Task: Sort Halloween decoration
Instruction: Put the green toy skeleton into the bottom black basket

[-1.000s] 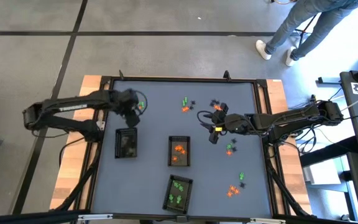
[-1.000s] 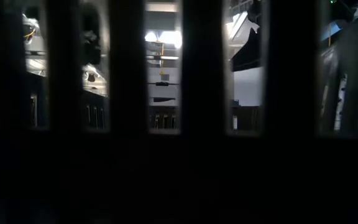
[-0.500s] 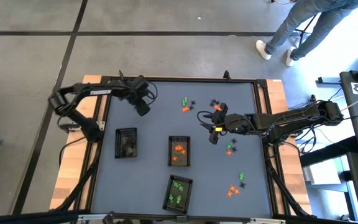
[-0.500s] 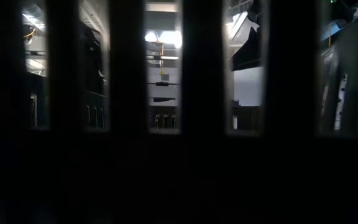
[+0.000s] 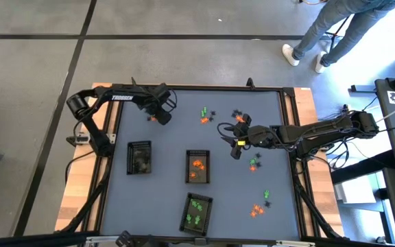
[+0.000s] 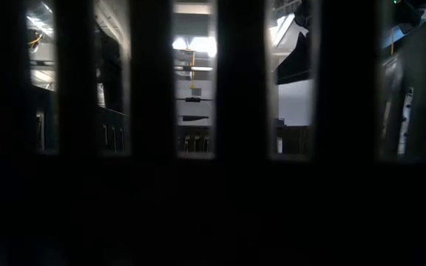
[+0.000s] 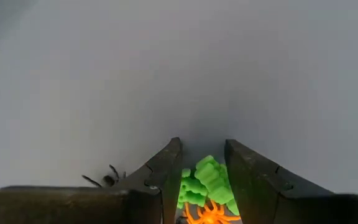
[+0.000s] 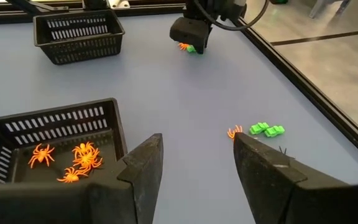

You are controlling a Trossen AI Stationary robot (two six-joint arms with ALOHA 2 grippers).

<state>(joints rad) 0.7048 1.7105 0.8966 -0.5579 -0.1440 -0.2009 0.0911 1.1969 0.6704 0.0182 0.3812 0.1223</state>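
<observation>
The left hand (image 5: 160, 116) has swung away from the black-trinket tray (image 5: 139, 158) to the tabletop's (image 5: 170, 144) far left corner, fingers parted around green and orange trinkets (image 7: 205, 186). The right hand (image 5: 235, 147) has not moved, spread just beyond the orange tray (image 5: 197, 167). A person (image 5: 334, 27) stands on the floor past the tabletop.

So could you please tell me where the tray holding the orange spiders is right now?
In the high view, the orange-spider tray sits mid-table, between the dark tray to its left and the right gripper, with the green-filled tray nearer the front edge.
</observation>
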